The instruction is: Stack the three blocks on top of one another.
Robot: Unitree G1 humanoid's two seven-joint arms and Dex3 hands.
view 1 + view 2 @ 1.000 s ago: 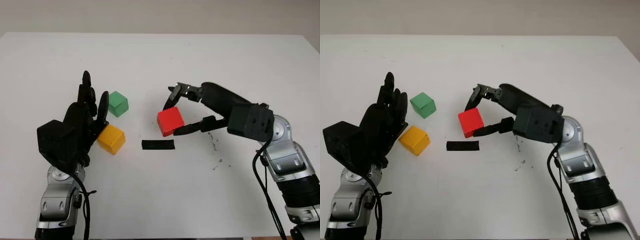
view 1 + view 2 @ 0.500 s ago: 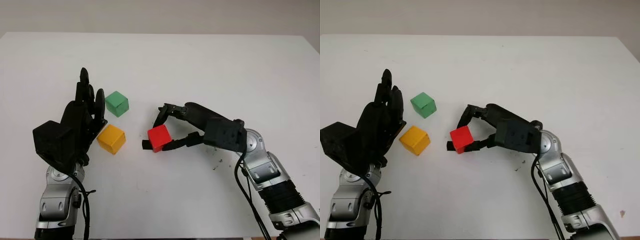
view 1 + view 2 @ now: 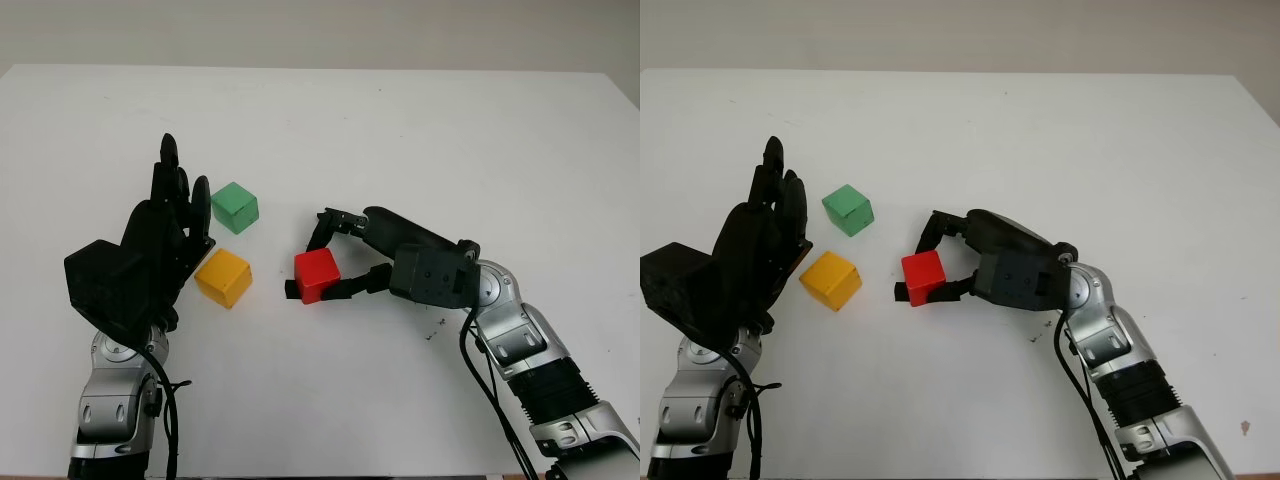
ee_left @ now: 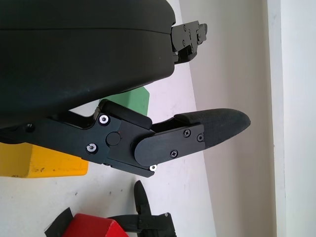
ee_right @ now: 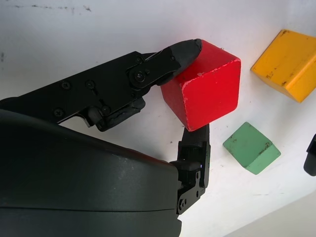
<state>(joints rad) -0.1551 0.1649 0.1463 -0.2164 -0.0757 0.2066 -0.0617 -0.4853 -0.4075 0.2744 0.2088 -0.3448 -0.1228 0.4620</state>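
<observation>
Left eye view: your right hand [image 3: 335,262] pinches the red block [image 3: 317,275] just right of the yellow block [image 3: 223,278], green block [image 3: 235,207] beyond; left hand [image 3: 165,235] open beside yellow.

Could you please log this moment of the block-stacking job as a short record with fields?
right hand: shut on the red block
red block: held over the black tape strip, not yet on another block
yellow block: on the white table, beside the left hand
green block: on the table, behind the yellow block, apart from it
left hand: open, raised next to the yellow block
stack: none built yet
</observation>
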